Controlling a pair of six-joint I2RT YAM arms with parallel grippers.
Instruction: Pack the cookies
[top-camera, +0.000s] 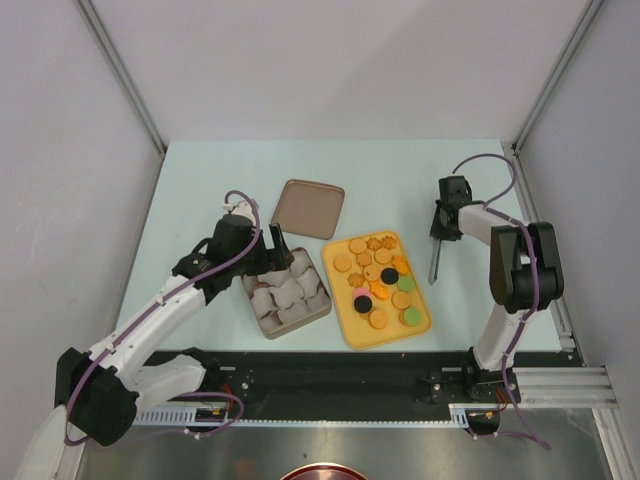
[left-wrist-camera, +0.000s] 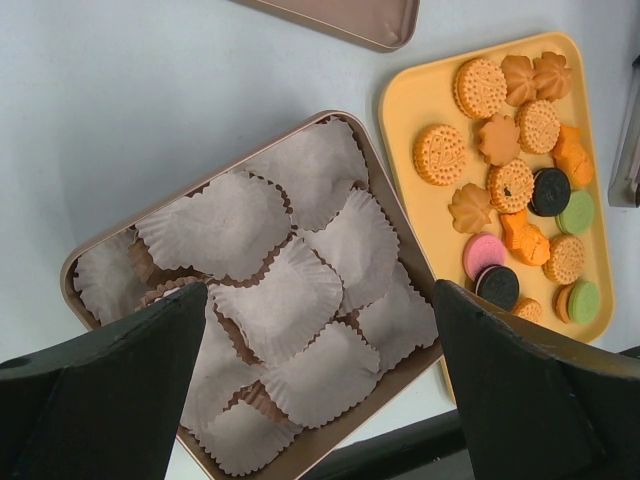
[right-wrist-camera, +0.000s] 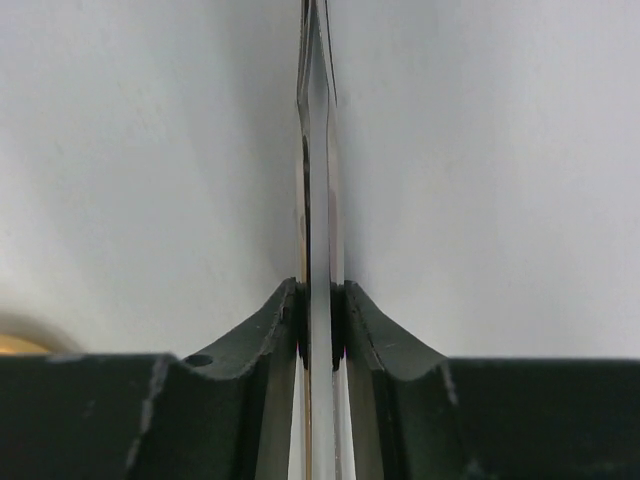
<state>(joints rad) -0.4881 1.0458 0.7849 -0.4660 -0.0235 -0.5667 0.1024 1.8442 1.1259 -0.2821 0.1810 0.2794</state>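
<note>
Cookies (top-camera: 380, 285): all loose in a single layer on a yellow tray (top-camera: 351, 325), right of centre on the desk (top-camera: 200, 190). Mostly orange-tan, some flower-edged, with a few black and green ones and a pink one among them.

Just left of the tray, nearly touching it: a brown rounded-square tin (left-wrist-camera: 66, 275), lined with white crumpled paper cups (left-wrist-camera: 285, 290), overlapping edge on edge. Behind tin and tray, lying flat and apart from both: the brown lid (top-camera: 308, 208).

Over the tin's far side: left pincer (left-wrist-camera: 320, 300), spread wide, gripping nothing, one dark finger at each lower corner of the wrist view.

Right of the tray, clear of the cookies: right pincer (right-wrist-camera: 318, 300), clamped tight on a thin metal tool (right-wrist-camera: 318, 150). Tool over bare desk, just beside the tray's right edge, tip toward the near side in the top view. Contact between tip and desk: cannot tell.
</note>
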